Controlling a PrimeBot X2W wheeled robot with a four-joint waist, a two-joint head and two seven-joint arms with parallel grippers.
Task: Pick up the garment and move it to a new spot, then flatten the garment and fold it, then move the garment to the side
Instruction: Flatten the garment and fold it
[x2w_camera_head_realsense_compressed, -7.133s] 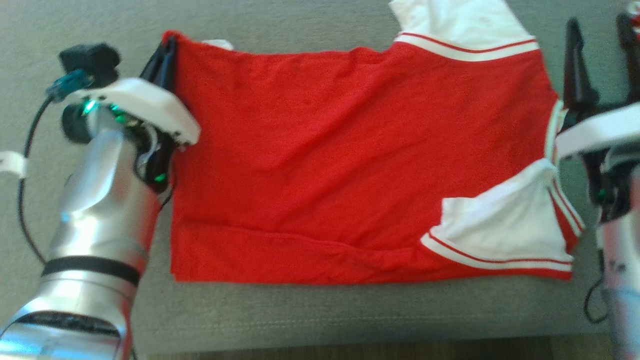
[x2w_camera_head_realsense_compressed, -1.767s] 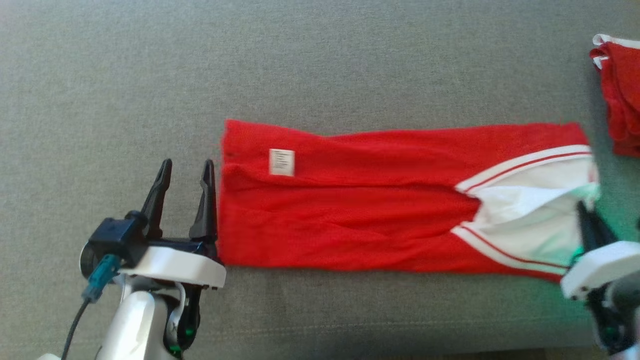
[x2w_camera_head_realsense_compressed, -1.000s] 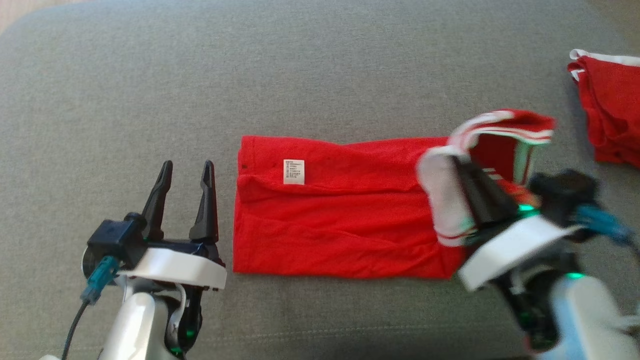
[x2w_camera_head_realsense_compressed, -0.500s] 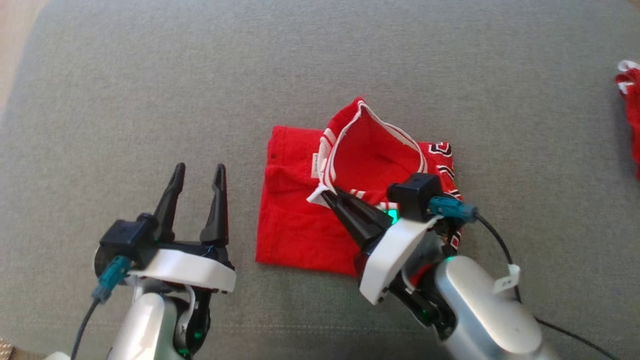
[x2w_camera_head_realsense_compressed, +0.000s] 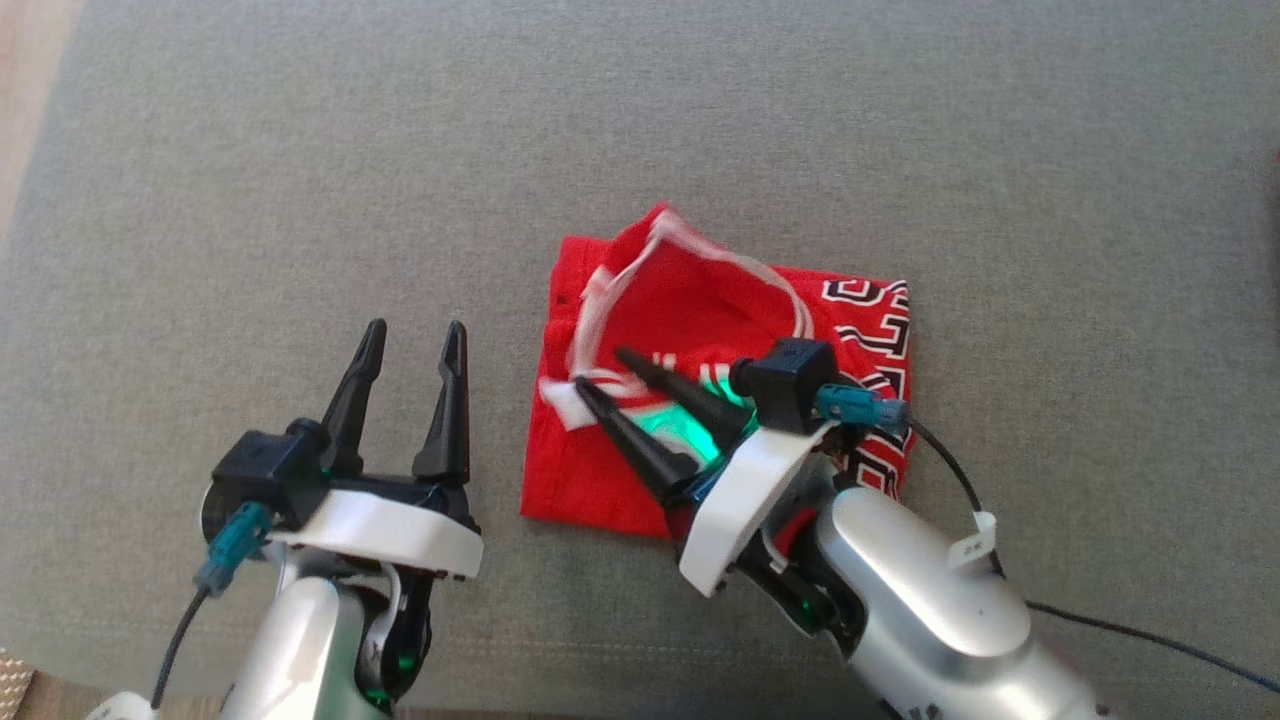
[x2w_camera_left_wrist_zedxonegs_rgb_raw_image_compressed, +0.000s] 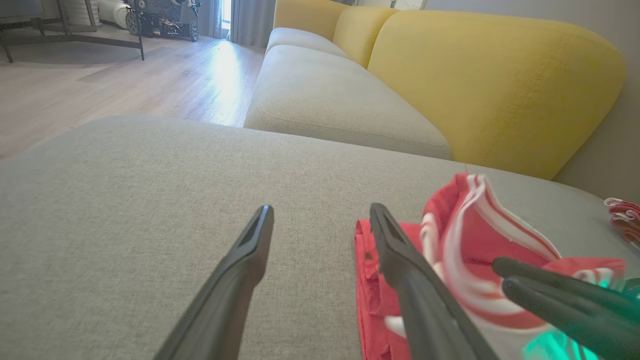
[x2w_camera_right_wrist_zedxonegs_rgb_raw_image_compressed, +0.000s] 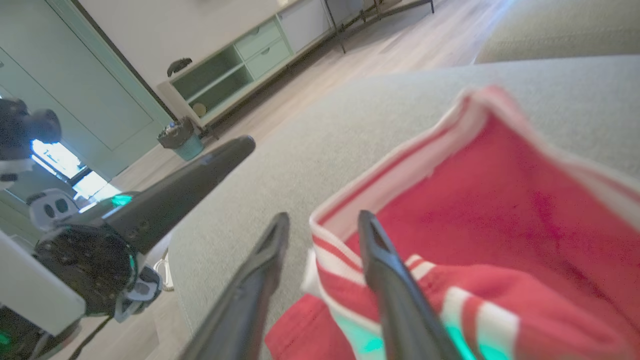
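Observation:
The red garment (x2w_camera_head_realsense_compressed: 700, 300) with white striped trim lies folded in a compact pile on the grey sofa cushion (x2w_camera_head_realsense_compressed: 300, 150). Its top layer stands up in a loop, with black lettering showing at the right. My right gripper (x2w_camera_head_realsense_compressed: 600, 370) reaches in from the lower right with its fingers parted at the striped edge (x2w_camera_right_wrist_zedxonegs_rgb_raw_image_compressed: 330, 235). In the right wrist view (x2w_camera_right_wrist_zedxonegs_rgb_raw_image_compressed: 322, 218) that edge lies against the right finger, and grey cushion shows in the gap. My left gripper (x2w_camera_head_realsense_compressed: 416, 328) stands open and empty just left of the garment (x2w_camera_left_wrist_zedxonegs_rgb_raw_image_compressed: 475, 240), with its jaws wide (x2w_camera_left_wrist_zedxonegs_rgb_raw_image_compressed: 321, 209).
A yellow sofa back (x2w_camera_left_wrist_zedxonegs_rgb_raw_image_compressed: 475, 75) rises behind the cushion, and a second grey seat (x2w_camera_left_wrist_zedxonegs_rgb_raw_image_compressed: 325, 100) lies beyond. Another red cloth (x2w_camera_left_wrist_zedxonegs_rgb_raw_image_compressed: 622, 215) lies at the far right. Wooden floor (x2w_camera_head_realsense_compressed: 30, 80) borders the cushion on the left. A low cabinet (x2w_camera_right_wrist_zedxonegs_rgb_raw_image_compressed: 240, 60) stands across the room.
My right gripper carried the garment's striped end leftward over the rest, halving its length, and its fingers have now parted. The head view shifted. My left gripper opened.

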